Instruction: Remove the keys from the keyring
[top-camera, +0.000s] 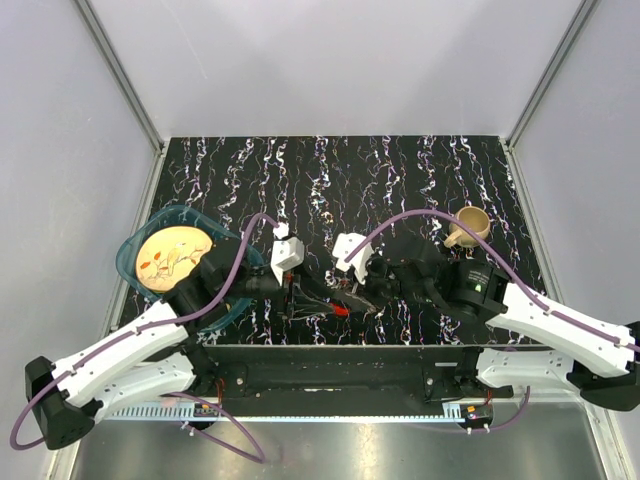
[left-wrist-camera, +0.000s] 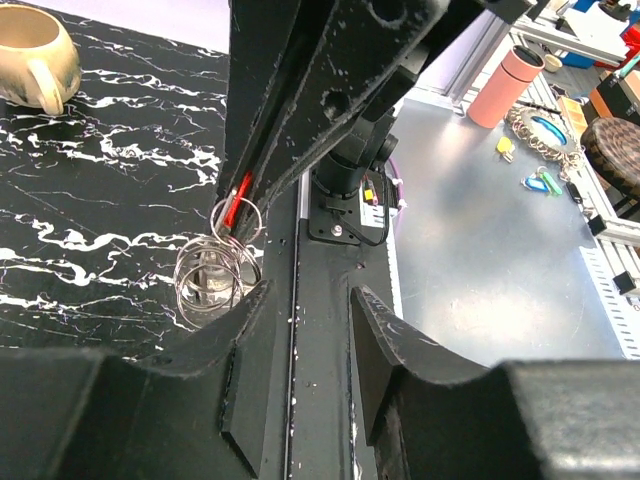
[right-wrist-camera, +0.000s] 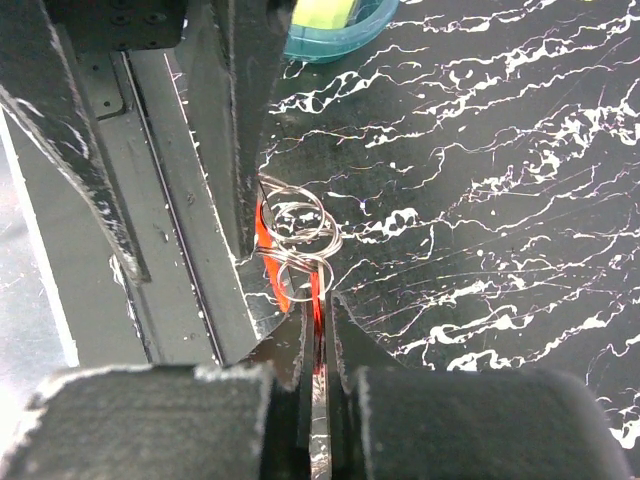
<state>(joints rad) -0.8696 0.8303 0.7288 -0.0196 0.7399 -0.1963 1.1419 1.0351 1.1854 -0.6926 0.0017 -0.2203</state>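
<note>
Right wrist view, right gripper (right-wrist-camera: 318, 335) pinched on keyring (right-wrist-camera: 300, 257) near table (right-wrist-camera: 480, 150) edge, left gripper (left-wrist-camera: 310, 296) fingers apart.

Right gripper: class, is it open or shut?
Shut. The right gripper has its fingers pressed almost together, pinching the keyring by its red part.

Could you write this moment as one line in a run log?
right claw: shut on red tag | left claw: open, beside keyring | tan mug: standing apart

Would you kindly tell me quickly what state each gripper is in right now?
Left gripper: open, holding nothing.
Right gripper: closed on the red tag of the keyring.
</note>
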